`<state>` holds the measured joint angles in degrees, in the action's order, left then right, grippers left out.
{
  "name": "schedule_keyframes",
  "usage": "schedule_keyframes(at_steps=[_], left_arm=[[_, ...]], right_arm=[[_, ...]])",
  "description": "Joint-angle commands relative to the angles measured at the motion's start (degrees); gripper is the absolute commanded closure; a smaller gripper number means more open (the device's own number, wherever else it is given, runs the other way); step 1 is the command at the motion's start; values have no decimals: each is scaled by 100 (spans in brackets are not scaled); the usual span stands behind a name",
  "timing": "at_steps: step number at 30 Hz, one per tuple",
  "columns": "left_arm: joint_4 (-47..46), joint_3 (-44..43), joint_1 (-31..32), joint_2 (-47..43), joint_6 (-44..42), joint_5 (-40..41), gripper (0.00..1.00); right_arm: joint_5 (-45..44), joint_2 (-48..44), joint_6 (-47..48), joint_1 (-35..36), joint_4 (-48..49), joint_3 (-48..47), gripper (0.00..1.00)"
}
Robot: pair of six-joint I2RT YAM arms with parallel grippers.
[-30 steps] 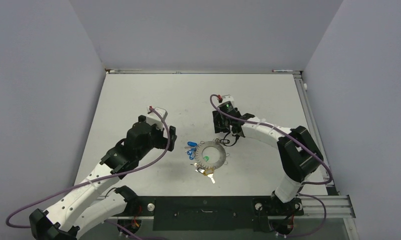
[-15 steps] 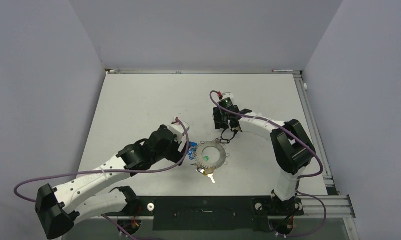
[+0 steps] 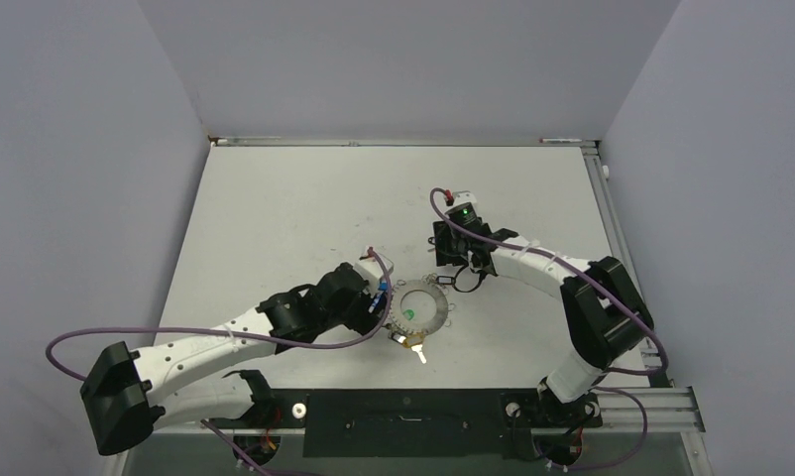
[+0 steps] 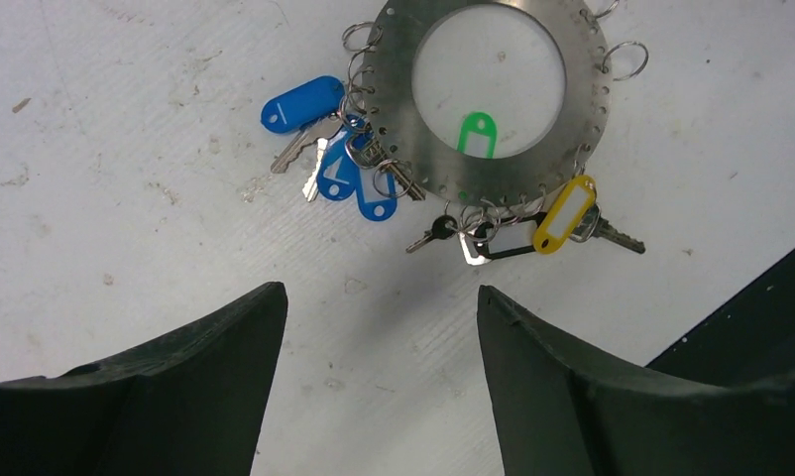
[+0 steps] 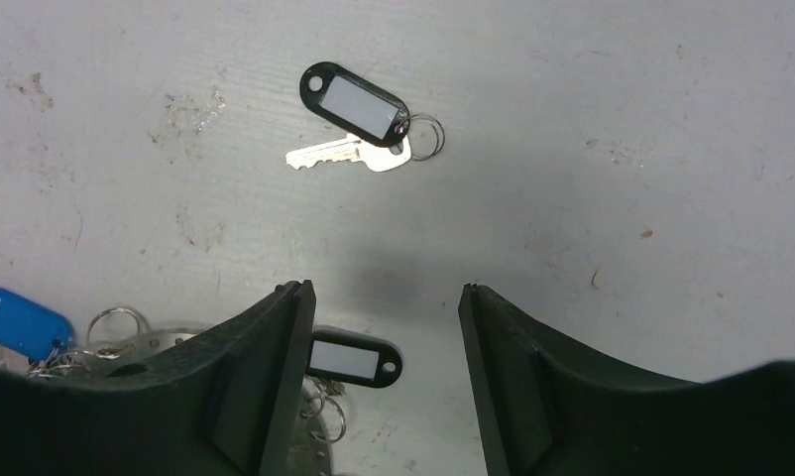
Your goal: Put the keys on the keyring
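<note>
Grey-white scuffed table [image 3: 275,198] is what everything's laid out on. Starting at the left, the left gripper [image 4: 379,297] is held low just short of the keyring [image 4: 398,129], its fingers spread with only bare tabletop between them, so nothing's gripped there. Just ahead of it, three blue-tagged keys [image 4: 336,174] are bunched against the ring's left rim, with their small split rings overlapping the row of rim holes. Whether each one is actually hooked on can't be told. The keyring itself is lying flat near the middle of the table, towards the near edge, as a flat metal disc with a wide hole and small loops round the outside. A green tag [image 4: 478,134] is seen inside that hole. At the near rim, a black tag [image 4: 503,241] and a yellow tag [image 4: 564,213] are tucked side by side, touching, with key blades poking out either side. White label inserts are visible in the tags, but any writing on them is too small to make out. Further right, the right gripper [image 5: 384,290] is moving just beyond the far right side of the ring, also spread wide and holding nothing. A loose black-tagged key [image 5: 354,106] is lying on the table beyond its fingers, apart from the ring, and a second black tag [image 5: 352,359] is seen right by the rim.
</note>
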<state>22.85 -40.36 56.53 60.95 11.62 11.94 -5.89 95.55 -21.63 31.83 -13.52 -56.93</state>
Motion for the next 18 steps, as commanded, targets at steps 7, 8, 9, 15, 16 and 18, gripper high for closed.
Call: schedule_keyframes(at_steps=[7,8,9,15,16,18], left_arm=[[-2477,481,-1023,846,906,-1454,43],[-2700,566,-1145,864,958,-1692,45],[-2903,629,-1186,886,978,-1844,45],[-3432,701,-1324,1365,1139,-2333,46],[-3509,703,-1347,1474,1179,-2430,46],[-3602,705,-1410,1706,1273,-2585,46]], right_arm=[[341,-770,51,-31,172,341,43],[380,-807,65,-29,143,367,43],[408,-842,63,-28,131,393,43],[545,-1004,11,-28,126,536,43],[674,-1015,10,-24,114,542,43],[768,-1026,12,-19,83,547,43]])
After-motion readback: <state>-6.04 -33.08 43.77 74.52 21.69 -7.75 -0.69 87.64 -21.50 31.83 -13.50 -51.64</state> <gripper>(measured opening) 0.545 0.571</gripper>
